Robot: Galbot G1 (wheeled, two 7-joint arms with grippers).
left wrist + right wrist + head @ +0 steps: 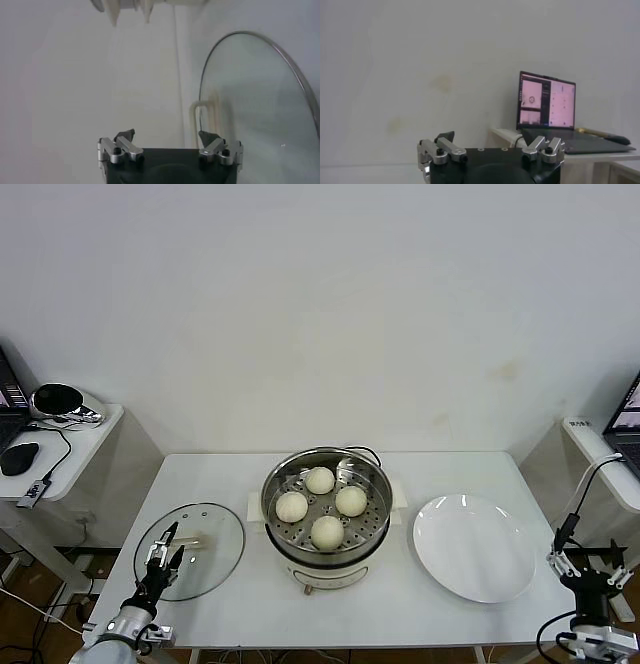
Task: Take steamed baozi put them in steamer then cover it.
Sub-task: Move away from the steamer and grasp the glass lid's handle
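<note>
Count: four steamed baozi (319, 480) (291, 506) (351, 501) (327, 532), all in the one steamer (280, 484). One cover (215, 529), one white plate (475, 546), both flat on the one white bench (400, 604). Two claws: left claw (164, 549), right claw (588, 564). Off to the sides: two laptops (625, 424) (8, 409), one black mouse (18, 458).

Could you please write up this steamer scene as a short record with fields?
baozi: four baozi on the perforated tray of the steamer
cover: glass lid flat on the table, left of the steamer
plate: white plate, nothing on it
left claw: open, over the lid's near edge
right claw: open, beyond the table's right edge
</note>
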